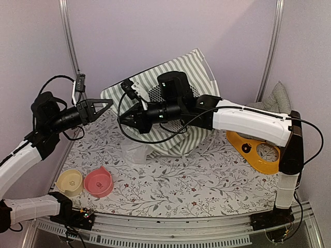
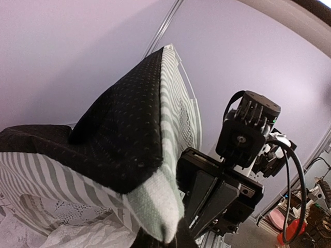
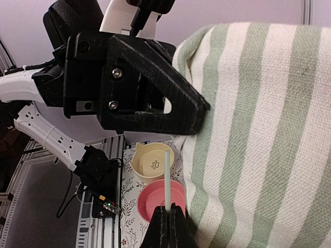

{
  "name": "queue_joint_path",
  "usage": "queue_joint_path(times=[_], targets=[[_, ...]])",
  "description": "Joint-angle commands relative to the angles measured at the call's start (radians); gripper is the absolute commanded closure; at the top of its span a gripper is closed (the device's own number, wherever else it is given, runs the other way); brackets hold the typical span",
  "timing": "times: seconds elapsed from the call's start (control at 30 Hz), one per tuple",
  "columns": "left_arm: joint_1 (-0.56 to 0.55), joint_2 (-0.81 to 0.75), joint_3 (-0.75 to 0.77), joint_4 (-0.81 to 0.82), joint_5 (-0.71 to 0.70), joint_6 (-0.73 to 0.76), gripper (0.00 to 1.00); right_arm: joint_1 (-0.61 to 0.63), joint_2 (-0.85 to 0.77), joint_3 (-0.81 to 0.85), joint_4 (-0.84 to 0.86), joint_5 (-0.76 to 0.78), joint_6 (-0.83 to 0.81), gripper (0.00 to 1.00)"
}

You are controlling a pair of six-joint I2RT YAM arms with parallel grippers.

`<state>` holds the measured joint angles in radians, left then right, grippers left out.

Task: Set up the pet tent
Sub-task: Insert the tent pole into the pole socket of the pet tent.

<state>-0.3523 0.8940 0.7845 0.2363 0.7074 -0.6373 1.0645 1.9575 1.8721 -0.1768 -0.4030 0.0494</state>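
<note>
Left jaws pinching pet tent [image 1: 196, 70] fabric edge, right jaws clamped on its white pole [image 3: 166, 178]

We see pale lilac walls [image 1: 170, 26] at the back and sides, with slim metal posts [image 1: 67, 31] rising in the corners. The table [image 1: 217, 191] wears a white cloth [image 1: 155, 181] printed with grey leafy sprigs (small red blossoms among them). A slotted aluminium rail [image 1: 181, 227] lines its near edge. The light is soft and even.
</note>
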Motion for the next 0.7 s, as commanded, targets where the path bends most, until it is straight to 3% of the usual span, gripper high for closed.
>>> queue_joint_path(times=[0.0,0.67], targets=[[0.007,-0.024,-0.013,0.077,0.065,0.011,1.00,-0.021,-0.034,0.010,0.016,0.041,0.018,1.00],[0.005,-0.030,0.018,0.078,0.047,-0.058,1.00,-0.021,0.012,0.053,-0.025,0.063,0.026,1.00]])
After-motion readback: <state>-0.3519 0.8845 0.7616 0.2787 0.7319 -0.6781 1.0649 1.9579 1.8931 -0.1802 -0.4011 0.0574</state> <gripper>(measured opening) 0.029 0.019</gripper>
